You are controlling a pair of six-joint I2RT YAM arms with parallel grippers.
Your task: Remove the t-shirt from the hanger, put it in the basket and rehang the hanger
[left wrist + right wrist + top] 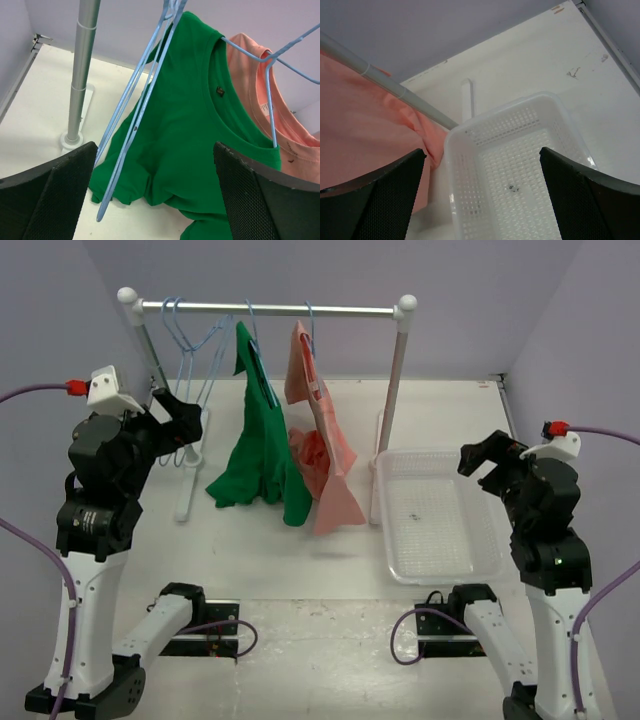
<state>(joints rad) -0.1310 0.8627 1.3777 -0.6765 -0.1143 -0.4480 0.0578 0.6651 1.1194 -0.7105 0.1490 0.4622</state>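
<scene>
The salmon-pink t-shirt (326, 452) hangs on a light-blue wire hanger (311, 332) at the right part of the rail, its hem resting on the table. In the left wrist view the t-shirt (248, 70) shows behind the green one, with the hanger (270, 95) through its collar. In the right wrist view the t-shirt (365, 117) fills the left side. My left gripper (186, 421) is open and empty, left of the clothes; its own view (155, 200) faces the green shirt. My right gripper (479, 456) is open and empty above the basket, also seen in its own view (482, 200).
A dark green t-shirt (258, 455) hangs on its own blue hanger left of the pink one. Empty blue hangers (195, 345) hang at the left of the grey rail (270, 309). A white perforated basket (440, 540) sits right of the rail's post (396, 380).
</scene>
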